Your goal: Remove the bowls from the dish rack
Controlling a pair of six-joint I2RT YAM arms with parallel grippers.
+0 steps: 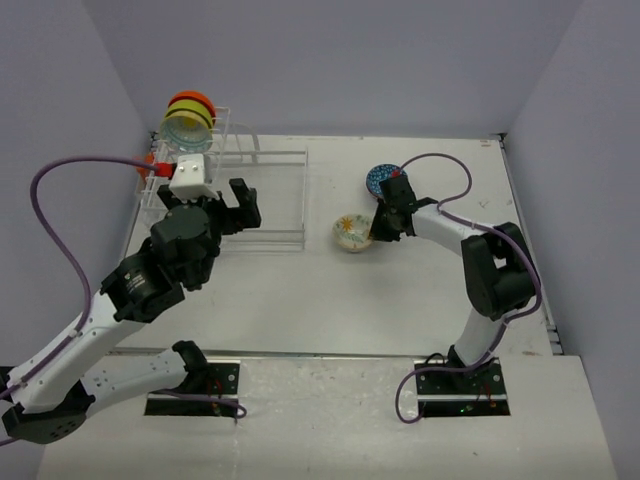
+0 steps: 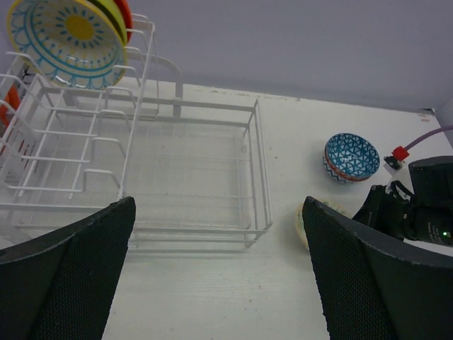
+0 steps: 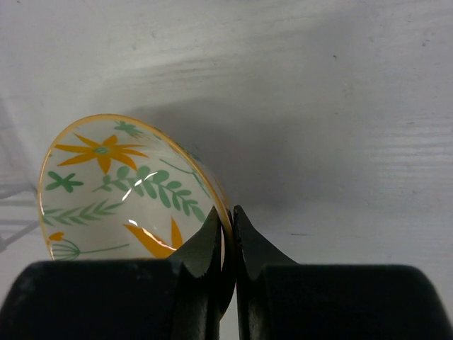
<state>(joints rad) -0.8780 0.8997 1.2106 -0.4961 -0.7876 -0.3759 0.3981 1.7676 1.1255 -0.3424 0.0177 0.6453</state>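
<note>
Yellow-rimmed floral bowl (image 3: 120, 188) rim pinched in right claw (image 3: 228, 216), nearly together; left claw (image 2: 218, 205) wide apart, empty, near dish rack (image 2: 190, 170).

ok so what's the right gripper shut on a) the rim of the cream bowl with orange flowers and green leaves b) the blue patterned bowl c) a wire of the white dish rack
A: the right gripper pinches the rim of the cream flowered bowl; the blue patterned bowl sits apart, untouched.

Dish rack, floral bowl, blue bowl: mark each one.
dish rack (image 2: 187, 170), left wrist view, bare floor of low section.
floral bowl (image 3: 117, 191), right wrist view, painted inner wall.
blue bowl (image 2: 351, 152), left wrist view, patterned inside.
</note>
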